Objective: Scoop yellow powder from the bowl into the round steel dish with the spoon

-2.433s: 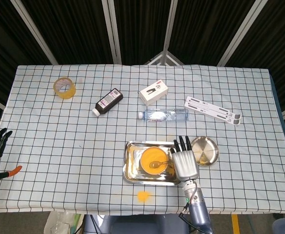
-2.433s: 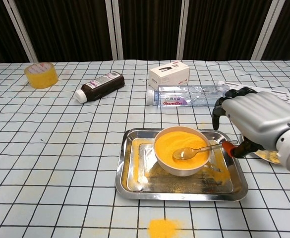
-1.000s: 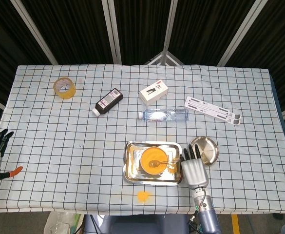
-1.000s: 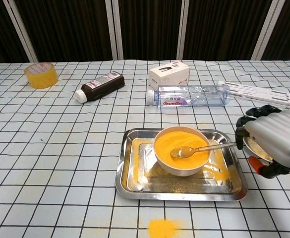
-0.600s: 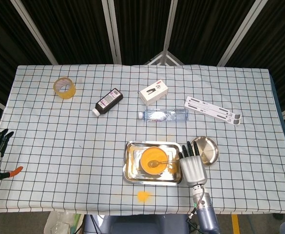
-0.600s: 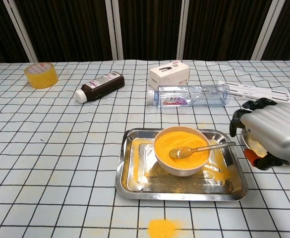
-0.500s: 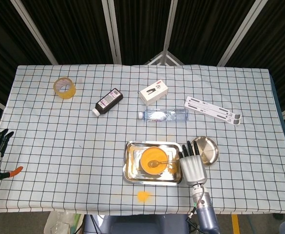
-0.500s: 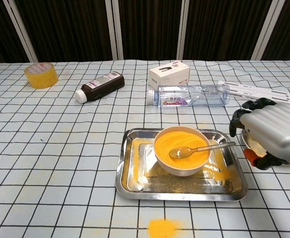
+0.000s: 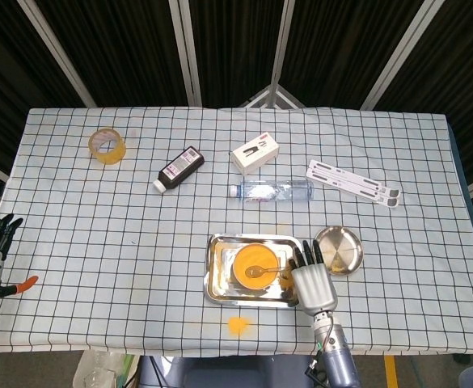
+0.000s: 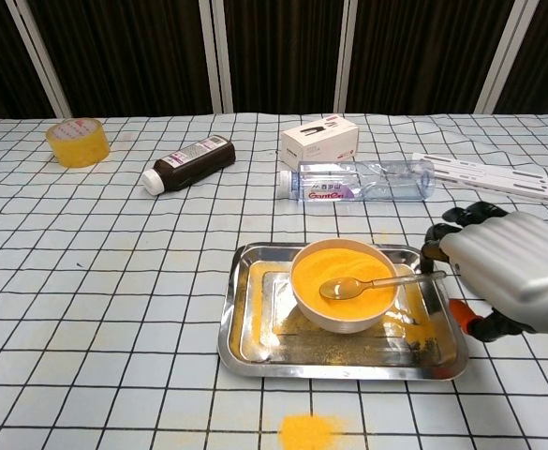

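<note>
My right hand has shifted left, fingertips now at the spoon handle's end over the tray. Grasp unconfirmed: cannot tell. Scooping not begun.

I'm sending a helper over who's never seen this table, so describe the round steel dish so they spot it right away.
Start at the rectangular steel tray near the front edge of the table, the one holding a bowl of yellow powder. Just to its right, beyond the right robot hand, sits the dish. It is the only round, shallow, shiny metal piece standing directly on the checked cloth.
</note>
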`<state>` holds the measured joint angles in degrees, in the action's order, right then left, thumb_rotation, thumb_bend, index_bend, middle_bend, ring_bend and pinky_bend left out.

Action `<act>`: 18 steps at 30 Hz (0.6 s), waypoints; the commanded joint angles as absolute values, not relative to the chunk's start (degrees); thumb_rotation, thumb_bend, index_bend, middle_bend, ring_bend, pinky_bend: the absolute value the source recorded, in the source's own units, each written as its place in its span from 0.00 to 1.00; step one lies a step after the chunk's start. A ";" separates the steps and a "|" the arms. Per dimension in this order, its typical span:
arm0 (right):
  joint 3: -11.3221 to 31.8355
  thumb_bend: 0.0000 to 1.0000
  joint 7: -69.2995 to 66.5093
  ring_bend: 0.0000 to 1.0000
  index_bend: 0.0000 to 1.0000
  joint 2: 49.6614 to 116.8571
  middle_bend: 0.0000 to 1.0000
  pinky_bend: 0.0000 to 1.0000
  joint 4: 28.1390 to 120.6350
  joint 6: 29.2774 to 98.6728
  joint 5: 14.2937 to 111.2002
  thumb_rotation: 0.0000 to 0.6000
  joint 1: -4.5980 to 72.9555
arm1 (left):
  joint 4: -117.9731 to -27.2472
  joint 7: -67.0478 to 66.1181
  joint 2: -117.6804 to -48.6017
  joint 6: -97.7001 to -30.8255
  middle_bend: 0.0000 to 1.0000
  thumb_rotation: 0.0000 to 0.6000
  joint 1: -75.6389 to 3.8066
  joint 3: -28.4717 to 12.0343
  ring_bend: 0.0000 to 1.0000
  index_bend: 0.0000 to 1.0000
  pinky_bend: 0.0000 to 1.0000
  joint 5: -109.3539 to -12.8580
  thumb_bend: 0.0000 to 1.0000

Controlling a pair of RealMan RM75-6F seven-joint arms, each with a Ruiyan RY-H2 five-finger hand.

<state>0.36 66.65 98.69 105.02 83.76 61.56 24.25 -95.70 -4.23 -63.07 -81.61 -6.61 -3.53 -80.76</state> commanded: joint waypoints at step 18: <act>-0.66 0.55 65.43 0.00 0.34 98.16 0.17 0.00 105.66 83.59 63.90 1.00 23.34 | -95.39 -4.65 -63.00 -83.03 0.00 1.00 -6.68 -4.13 0.00 0.00 0.00 -81.55 0.00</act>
<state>-0.81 65.60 98.07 105.79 83.69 63.77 23.30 -95.58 -4.47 -63.08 -82.62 -6.65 -3.95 -81.19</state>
